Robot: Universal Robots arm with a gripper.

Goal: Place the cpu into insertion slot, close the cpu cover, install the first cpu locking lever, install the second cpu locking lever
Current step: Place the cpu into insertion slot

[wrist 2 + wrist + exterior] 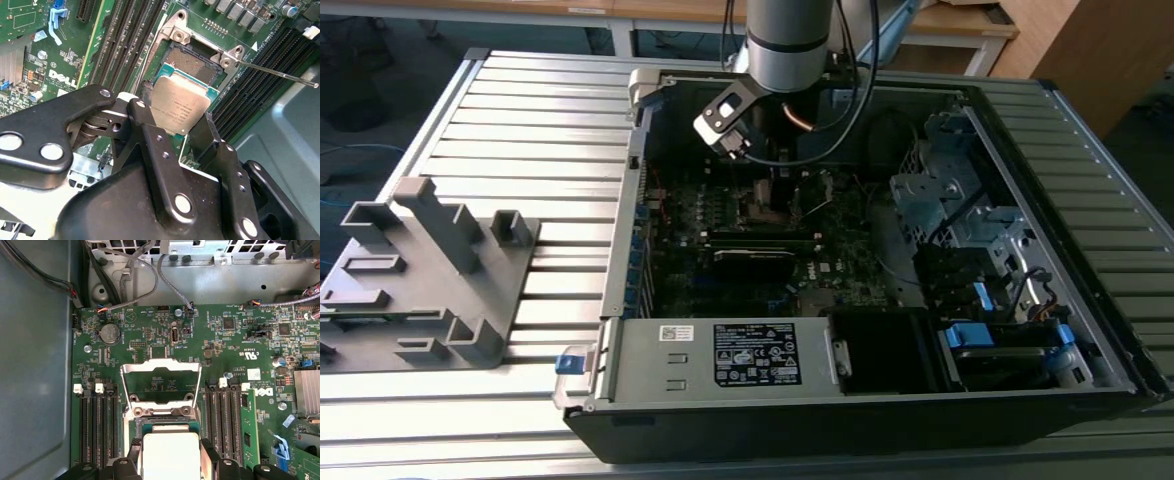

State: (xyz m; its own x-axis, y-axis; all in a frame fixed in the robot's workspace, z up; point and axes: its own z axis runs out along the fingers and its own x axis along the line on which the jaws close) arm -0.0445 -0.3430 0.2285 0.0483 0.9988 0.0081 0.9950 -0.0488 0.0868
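gripper (pixel 176 112) pinched tight on cpu (pixel 171 456), gripping 2 opposite edges | cpu sits just over open socket (pixel 192 65) | cover (pixel 161 369) flipped up

A robotics lab or workshop: a robot arm (pixel 787 40) hangs over an opened PC case (pixel 854 440) on a slotted aluminium tabletop (pixel 520 110), with a grey fixture (pixel 427 280) nearby and wooden desks (pixel 961 25) behind.

The silver-grey arm (pixel 787 40) hangs near-vertical in the upper middle of the exterior view, wrist pointing downward, and in the second wrist view its black gripper (pixel 175 106) has both fingers (pixel 152 140) pressed against opposite edges of the cpu (pixel 179 100).
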